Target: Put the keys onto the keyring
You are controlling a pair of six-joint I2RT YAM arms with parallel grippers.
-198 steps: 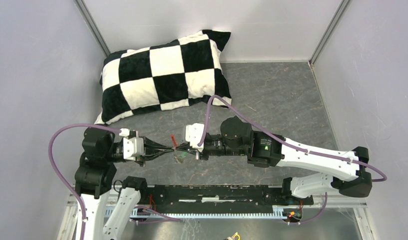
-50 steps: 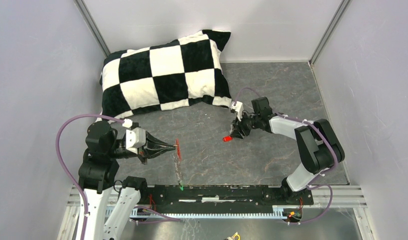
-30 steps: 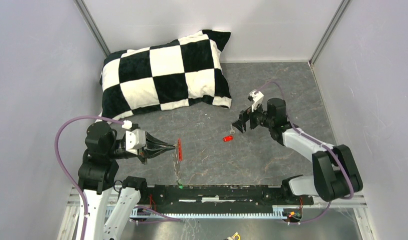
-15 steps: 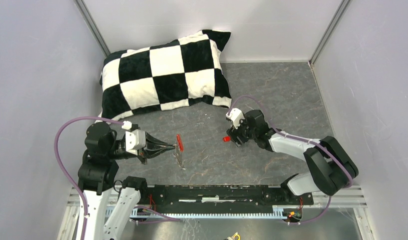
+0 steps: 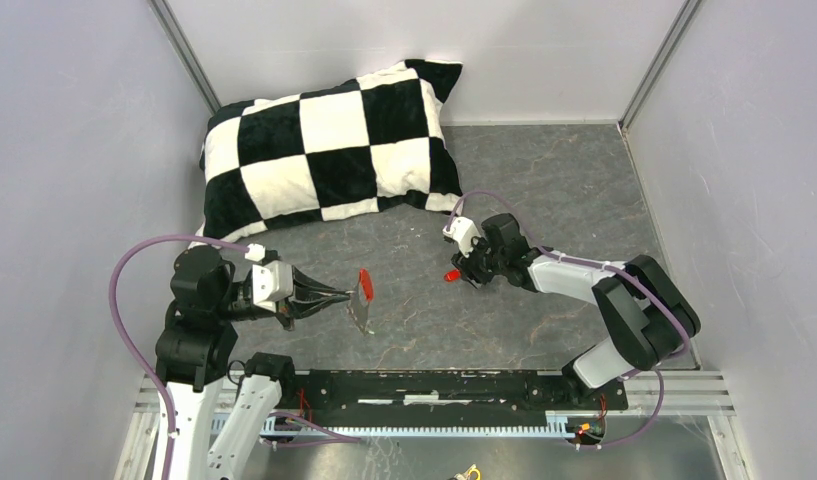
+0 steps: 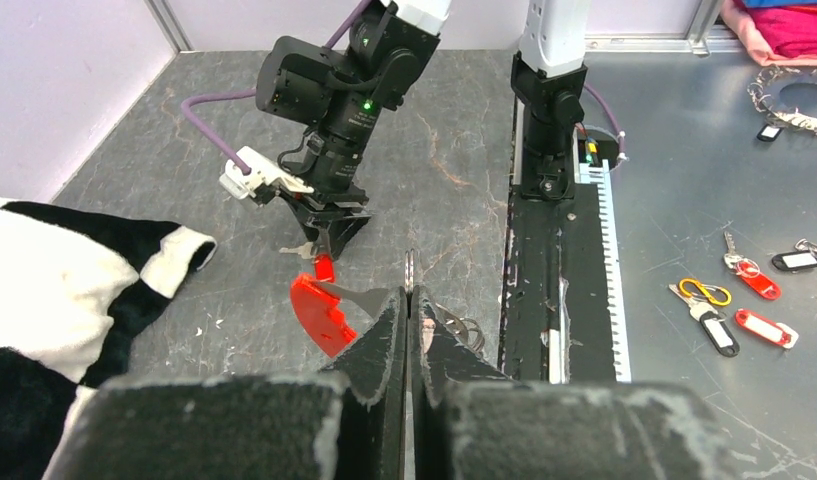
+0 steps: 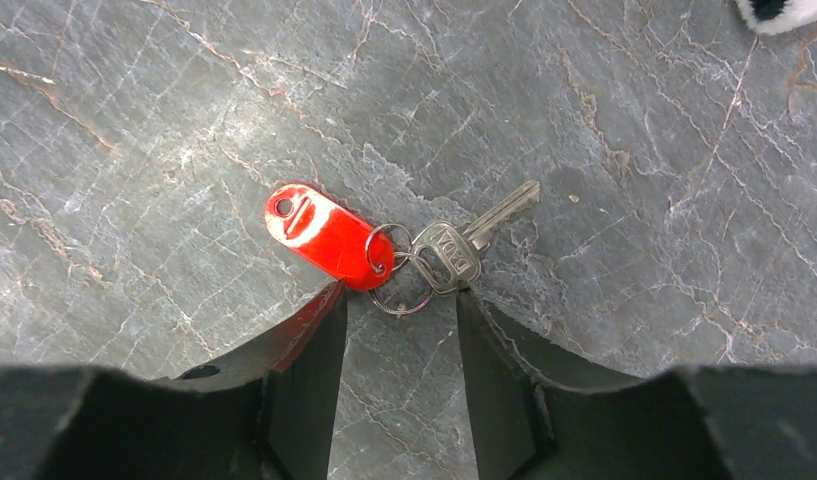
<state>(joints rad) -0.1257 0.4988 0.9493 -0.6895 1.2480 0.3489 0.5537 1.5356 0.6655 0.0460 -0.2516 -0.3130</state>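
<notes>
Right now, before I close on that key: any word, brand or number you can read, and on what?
Nothing reads cleanly.
Stamped lettering on the head of the silver key: too blurred to read.
The red tag joined to it: no text shows.
The fob of the keyring: no text shows.
The loose key tags beyond the rail: too small to read.

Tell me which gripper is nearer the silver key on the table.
Right. The right gripper sits directly over the silver key; the left gripper is well away, shut on the keyring.
</notes>
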